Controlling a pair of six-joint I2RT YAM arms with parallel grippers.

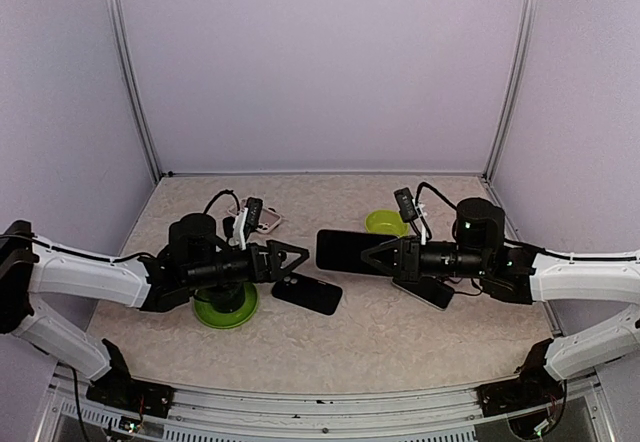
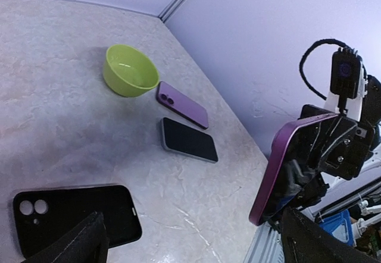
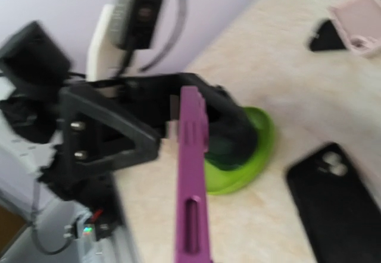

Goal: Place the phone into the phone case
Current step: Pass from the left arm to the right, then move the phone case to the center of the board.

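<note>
Purple slim smartphone (image 1: 340,250) held in mid-air, clamped by the outstretched right gripper (image 1: 372,256). The left gripper (image 1: 298,259), jaws spread wide, faces it. A black soft phone case (image 1: 307,293) lies flat on the beige table (image 1: 400,332) nearby.

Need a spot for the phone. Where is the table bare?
Bare: the near strip of marbled table before the black phone case, and the far middle between the pink phone case and small lime-green bowl. Crowded beneath left arm and right arm.

This is a robot lab's test booth. Plain lilac panels (image 1: 320,62) framed by aluminium posts (image 1: 131,72) stand beyond the left gripper (image 1: 300,260) and right gripper (image 1: 368,254); a marbled table (image 1: 400,332) lies beneath them.
</note>
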